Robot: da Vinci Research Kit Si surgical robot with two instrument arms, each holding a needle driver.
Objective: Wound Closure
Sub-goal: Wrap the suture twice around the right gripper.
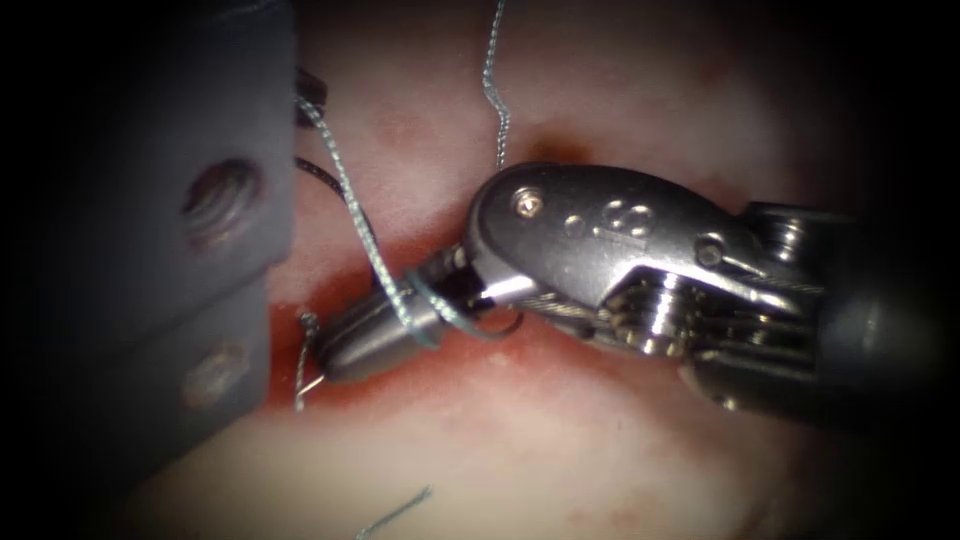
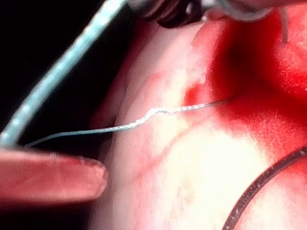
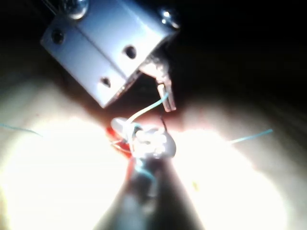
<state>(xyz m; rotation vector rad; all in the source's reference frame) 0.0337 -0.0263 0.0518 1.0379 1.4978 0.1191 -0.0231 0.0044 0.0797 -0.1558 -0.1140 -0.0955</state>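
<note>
Teal thread [image 1: 372, 245] looped around right tool's [image 1: 372, 340] closed jaws; left tool's [image 3: 165, 96] jaws unclear.

Glossy metal right hand [image 1: 375, 340] (braided thread [image 1: 352, 205] looped round), moist tissue [image 1: 560, 460].

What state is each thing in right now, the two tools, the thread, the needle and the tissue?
Right tool: jaws shut, thread looped around them, over the cut.
Left tool: holds the thread.
Thread: runs from the left tool to the loop on the right tool.
Needle: dark curve beside the left tool; grip unclear.
Tissue: cut open, red fluid along it.
</note>
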